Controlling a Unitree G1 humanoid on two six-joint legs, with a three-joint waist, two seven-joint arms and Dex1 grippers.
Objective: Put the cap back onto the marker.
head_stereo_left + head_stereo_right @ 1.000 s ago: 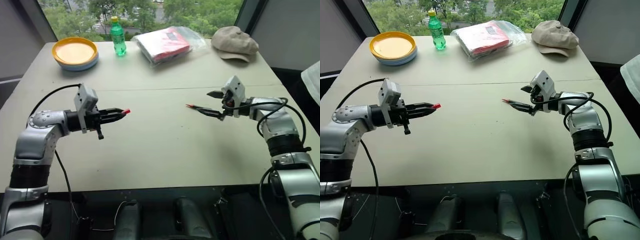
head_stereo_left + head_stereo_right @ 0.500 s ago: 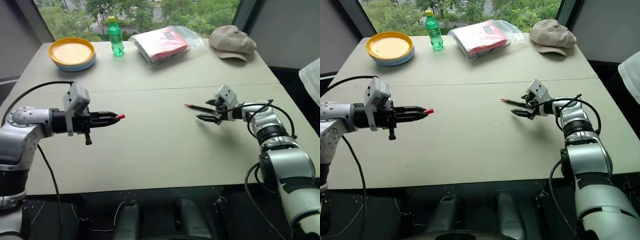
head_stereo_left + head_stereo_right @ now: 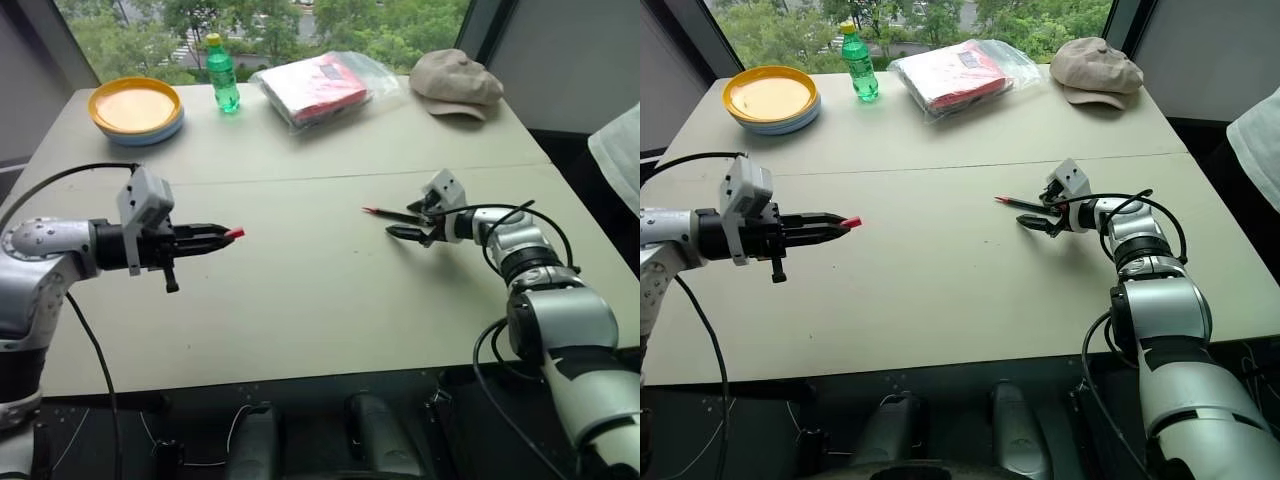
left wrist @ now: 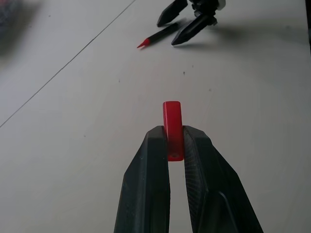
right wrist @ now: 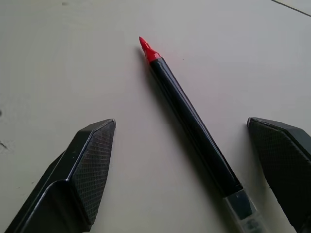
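Marker pickup is the step now: my right gripper [image 5: 194, 160] is straddling, fingers spread, the thin black red-tipped marker [image 5: 192, 121] lying on the table [image 3: 320, 290], while my left gripper [image 4: 176, 141] is clamping the small red plastic cap [image 4: 173, 126]. Next I must close.

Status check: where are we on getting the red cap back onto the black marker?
Done: the left hand is shut on the tiny red plastic cap, held above the table. In hand: the open right hand straddles the thin black-barrelled marker, which lies flat on the beige table, not gripped. Left: grip the marker, lift it, bring both together, press the cap over the red tip.
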